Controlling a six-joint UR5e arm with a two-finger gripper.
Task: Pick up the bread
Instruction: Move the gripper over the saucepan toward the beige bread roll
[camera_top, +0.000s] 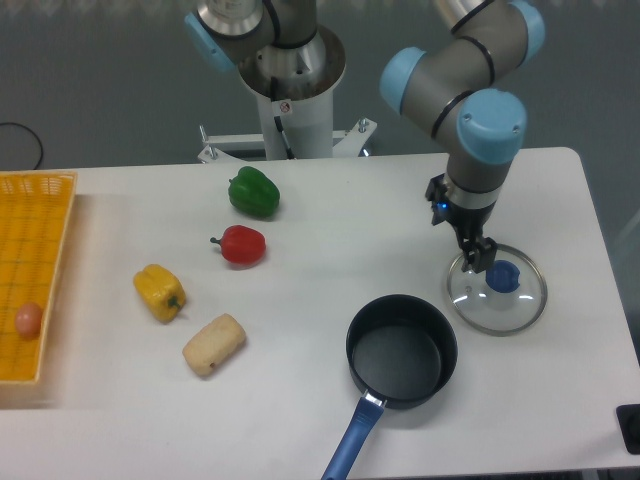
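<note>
The bread (214, 344), a pale tan oblong roll, lies on the white table at the front left. My gripper (477, 262) hangs far to the right of it, pointing down over the left rim of a glass lid (497, 291), just up and left of the lid's blue knob (502, 276). Its fingers are apart from the knob and hold nothing; the gripper looks open.
A yellow pepper (160, 291) sits just up-left of the bread, with a red pepper (241, 244) and a green pepper (253, 192) further back. A black pan with a blue handle (401, 351) stands at the front centre. A yellow basket (40, 240) holding a pinkish ball (28, 319) is at the left edge.
</note>
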